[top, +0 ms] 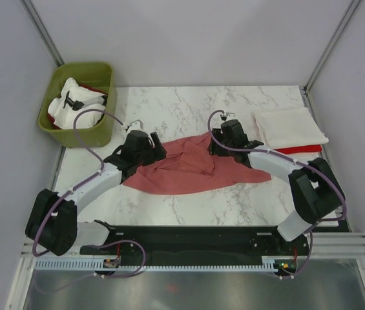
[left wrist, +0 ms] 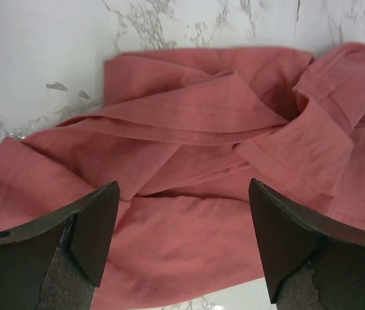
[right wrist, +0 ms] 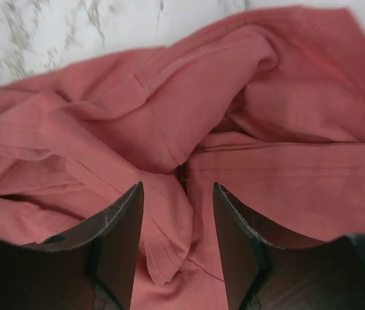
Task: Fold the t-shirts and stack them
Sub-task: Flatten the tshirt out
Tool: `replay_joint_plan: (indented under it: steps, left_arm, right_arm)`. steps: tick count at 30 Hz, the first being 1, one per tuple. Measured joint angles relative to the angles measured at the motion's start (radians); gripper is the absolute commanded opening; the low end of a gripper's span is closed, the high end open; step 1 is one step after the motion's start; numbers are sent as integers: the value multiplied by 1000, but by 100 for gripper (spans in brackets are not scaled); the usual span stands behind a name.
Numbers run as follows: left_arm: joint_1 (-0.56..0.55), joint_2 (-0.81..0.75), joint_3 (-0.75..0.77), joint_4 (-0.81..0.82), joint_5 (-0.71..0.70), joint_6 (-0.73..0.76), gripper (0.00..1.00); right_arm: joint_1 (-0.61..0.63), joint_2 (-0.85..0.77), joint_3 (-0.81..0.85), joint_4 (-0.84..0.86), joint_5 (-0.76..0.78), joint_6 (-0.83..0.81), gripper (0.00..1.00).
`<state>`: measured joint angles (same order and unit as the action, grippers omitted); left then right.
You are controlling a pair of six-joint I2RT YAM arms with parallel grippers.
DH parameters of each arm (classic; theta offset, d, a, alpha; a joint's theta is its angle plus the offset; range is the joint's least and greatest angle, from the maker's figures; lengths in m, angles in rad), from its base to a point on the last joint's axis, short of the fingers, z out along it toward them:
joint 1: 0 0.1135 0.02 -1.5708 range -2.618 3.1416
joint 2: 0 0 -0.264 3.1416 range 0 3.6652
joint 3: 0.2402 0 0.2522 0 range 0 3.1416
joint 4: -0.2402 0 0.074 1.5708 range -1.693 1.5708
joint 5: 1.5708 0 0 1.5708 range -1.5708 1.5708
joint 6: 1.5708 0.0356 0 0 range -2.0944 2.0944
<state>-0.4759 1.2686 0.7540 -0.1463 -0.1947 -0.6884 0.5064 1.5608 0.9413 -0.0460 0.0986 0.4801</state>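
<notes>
The dusty salmon-red t-shirt lies unfolded and crumpled at the middle of the marble worktop, spread wider along its near side and bunched into loose ridges toward the far side. Stitched hems and overlapping flaps show in both wrist views.

The left gripper sits at the shirt's left end, its jaws spread wide over the cloth and holding nothing. The right gripper sits at the far right part of the shirt, jaws parted more narrowly with a raised fold of cloth in the gap — not clamped.

At the far right corner the cream-white t-shirt lies folded flat on the bright red t-shirt, of which only an edge shows. A green bin stands at the far left corner — white and red cloth inside.
</notes>
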Motion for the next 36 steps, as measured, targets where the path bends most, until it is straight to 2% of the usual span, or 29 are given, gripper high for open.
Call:
replay_joint_plan:
  steps: [7,9,10,11,13,14,18,24,26,36]
  left_arm:
    - [-2,111,27,18,101,37,86]
    - [-2,146,44,26,115,47,86]
    - [-2,160,51,27,117,51,86]
    - [-2,179,60,29,119,55,85]
    - [-2,211,73,29,120,62,85]
    - [-2,225,79,29,121,66,84]
    - [-2,249,93,28,123,77,80]
    - [-21,246,98,28,126,105,80]
    - [-39,244,98,29,125,115,80]
    - [-134,221,101,53,129,159,84]
  right_arm:
    - [3,180,48,-39,-121,-23,55]
    - [10,201,55,-46,-143,-29,44]
    - [12,206,57,-47,-152,-32,24]
    - [16,212,62,-48,-160,-40,16]
    - [20,217,71,-48,-175,-39,2]
    - [21,216,73,-48,-177,-37,0]
    - [22,150,61,-56,-153,-39,0]
    - [21,-160,-9,-29,-105,-40,0]
    - [20,-220,-13,-8,-96,-40,1]
    - [17,-219,-31,2,-94,-40,1]
